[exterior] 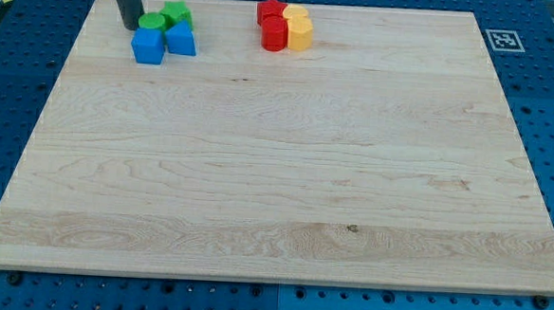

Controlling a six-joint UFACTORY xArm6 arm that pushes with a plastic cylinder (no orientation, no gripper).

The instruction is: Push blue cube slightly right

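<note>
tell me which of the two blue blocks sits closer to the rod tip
The blue cube, the one further to the view's left. My tip stands just up and left of it, while the other blue block lies further right, beyond the cube.

The blue cube (149, 47) lies flat near the board's top-left corner.

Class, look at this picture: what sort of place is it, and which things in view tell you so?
Probably a robotics lab bench. A wooden board lies on a blue perforated table, a printed marker tag sits at the board's corner, and my tip stands at the view's left of small coloured blocks.
</note>
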